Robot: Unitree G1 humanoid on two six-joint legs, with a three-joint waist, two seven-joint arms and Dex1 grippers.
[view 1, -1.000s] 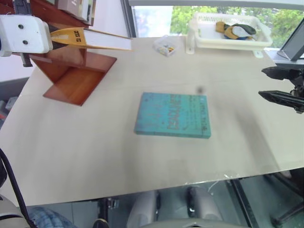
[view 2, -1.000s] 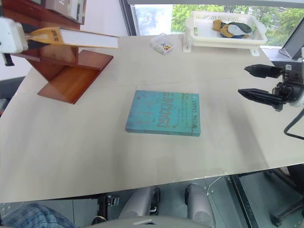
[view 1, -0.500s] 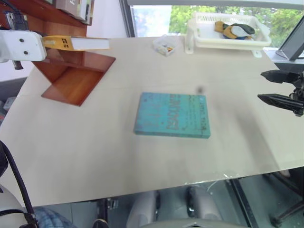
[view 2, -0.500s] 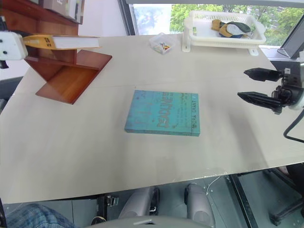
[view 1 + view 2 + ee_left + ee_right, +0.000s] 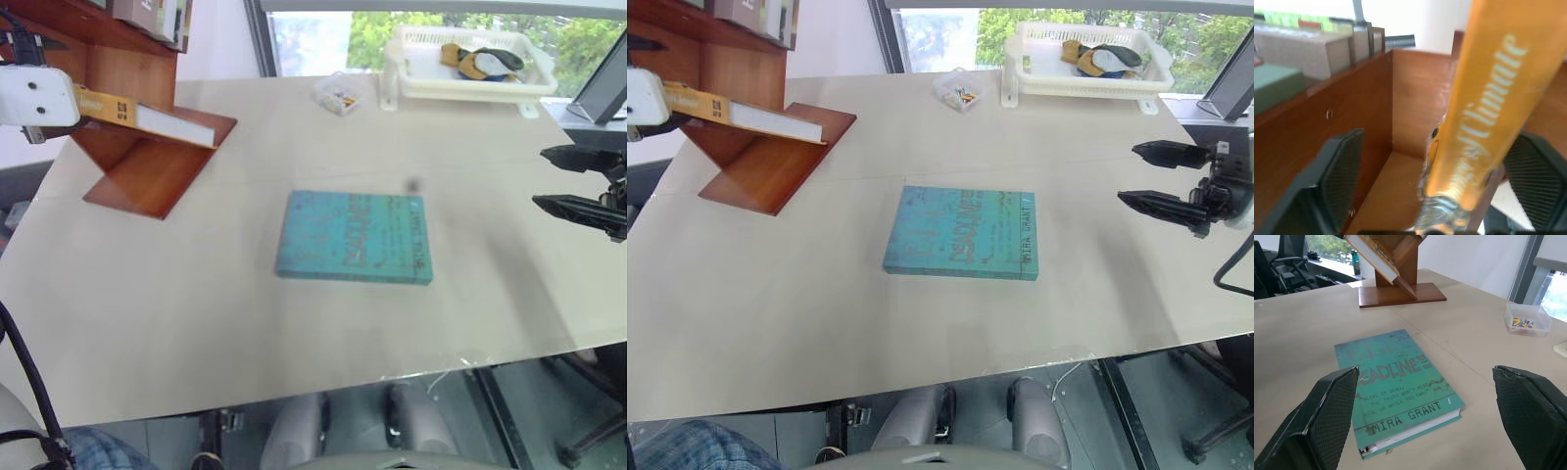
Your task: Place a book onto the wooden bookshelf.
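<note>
teal book [image 5: 355, 237] flat mid-bench [image 5: 196, 294]; basket [image 5: 475, 61] far; left claw [image 5: 1430, 196] open around orange book [image 5: 1488, 117] on wooden bookshelf [image 5: 147, 166]; right claw [image 5: 1164, 176] open.

light: bright daylight through the window [image 5: 323, 39] behind the table [image 5: 294, 333]
blur: left wrist view soft, close book [image 5: 1488, 98] smeared

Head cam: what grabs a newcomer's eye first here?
Likely the teal book lying flat mid-table, alone on the pale surface. Next, at the table's far left, the book, orange-yellow, lies tilted on a slanted board of the wooden bookshelf, the left gripper open either side of its spine. At the right edge the right gripper hovers open.
</note>
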